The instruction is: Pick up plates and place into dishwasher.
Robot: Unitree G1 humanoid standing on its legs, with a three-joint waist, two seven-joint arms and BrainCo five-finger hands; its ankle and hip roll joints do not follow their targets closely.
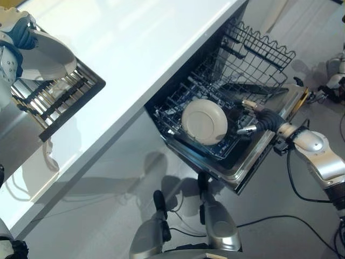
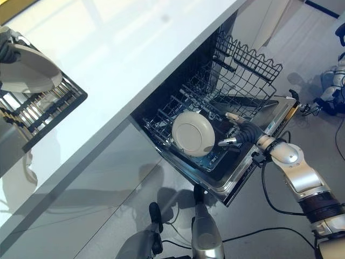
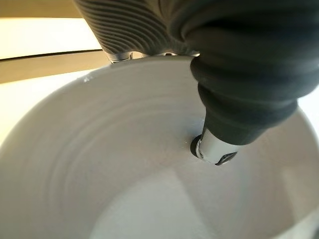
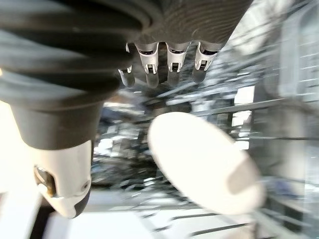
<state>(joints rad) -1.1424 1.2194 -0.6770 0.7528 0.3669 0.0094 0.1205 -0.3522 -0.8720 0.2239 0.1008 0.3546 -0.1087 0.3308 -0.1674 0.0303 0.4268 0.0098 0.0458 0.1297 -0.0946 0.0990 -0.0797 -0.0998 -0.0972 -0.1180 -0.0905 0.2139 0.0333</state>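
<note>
White, round ceramic plate standing on edge in the dark wire lower rack of the open dishwasher, tilted, underside turned toward the head camera, slotted among the tines. Just beside that plate's right edge, right hand: fingers straight and spread wide, thumb apart, nothing gripped. Contact with the plate rim not possible to tell from the head views. Seen from the right wrist, plate lying past the dark-tipped fingers, clear of them, rack wires behind.

Second white round plate held up at the far left, above the black slatted drying rack on the white glossy countertop. Left hand clamped on this plate's upper edge, blue-grey fingers over the rim. From the left wrist, thumb pressed into the plate's concave inner face, ribbed cover just above the rim, so plate pinched between thumb and fingers.

Dishwasher pulled out under the countertop edge, door lowered, rack drawn forward over the door. Upper end of the wire rack rising in wavy tines toward the far side. Grey floor below the counter front.
</note>
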